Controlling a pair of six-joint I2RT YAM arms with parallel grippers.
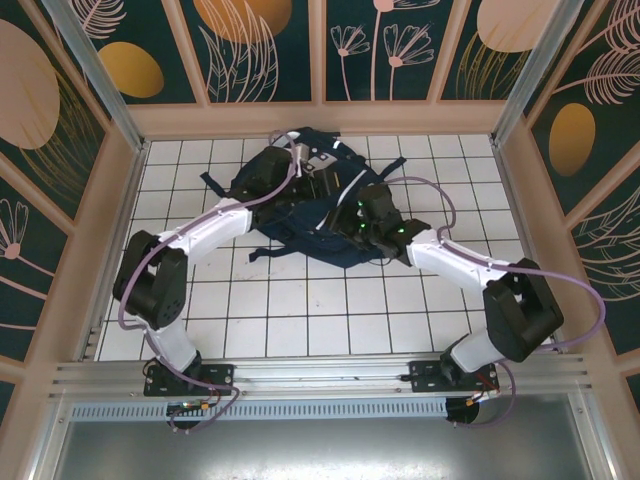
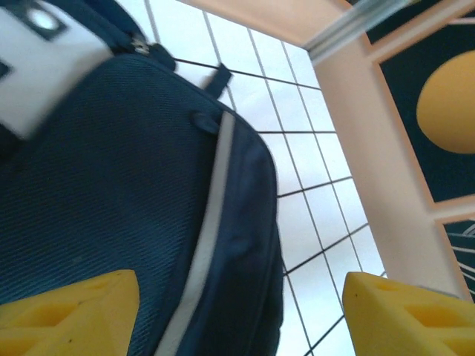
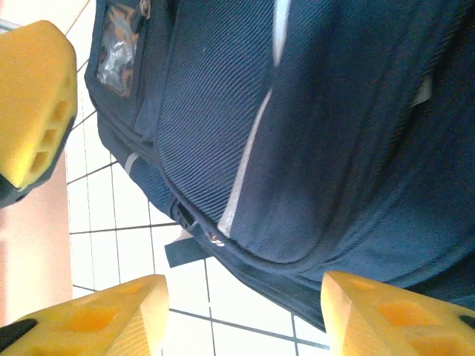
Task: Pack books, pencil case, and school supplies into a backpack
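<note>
The navy-blue backpack (image 1: 290,218) lies flat on the white tiled table at the back centre, with its white stripes (image 2: 211,215) and zip (image 3: 215,237) showing. My left gripper (image 1: 305,170) hovers over its far part and is open (image 2: 241,319), the bag's side between the yellow fingertips (image 2: 74,311). Over the pack's near right side my right gripper (image 1: 358,215) is also open (image 3: 241,319), its fingertips (image 3: 393,315) straddling the bag's edge (image 3: 334,111) without holding it. The books, pencil case and school supplies are out of view.
Tan frame walls (image 1: 320,118) with patterned panels enclose the table on three sides. A loose dark strap (image 3: 185,252) trails from the pack onto the tiles. One yellow finger of the left gripper (image 3: 33,104) shows at the upper left of the right wrist view.
</note>
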